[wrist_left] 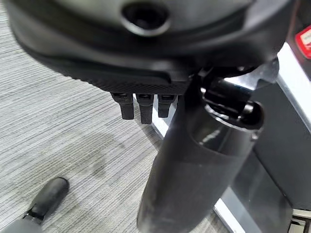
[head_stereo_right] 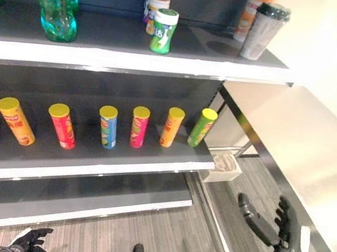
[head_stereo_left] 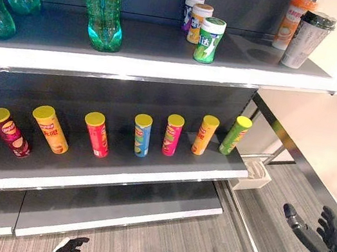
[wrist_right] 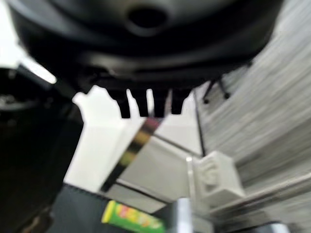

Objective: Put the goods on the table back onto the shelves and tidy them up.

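A: Left hand [head_stereo_left: 71,251] is cut off low down, can't tell its fingers. Right hand [head_stereo_left: 322,236]?

B: Fingers spread straight, holding nothing, well apart from the chip cans [head_stereo_left: 141,134] lined up on the middle shelf [head_stereo_left: 148,168].

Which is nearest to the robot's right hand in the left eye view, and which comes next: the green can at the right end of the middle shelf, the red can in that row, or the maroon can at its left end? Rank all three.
From the right hand:
1. Green can, right end of the middle shelf.
2. Red can, mid-row.
3. Maroon can, left end.
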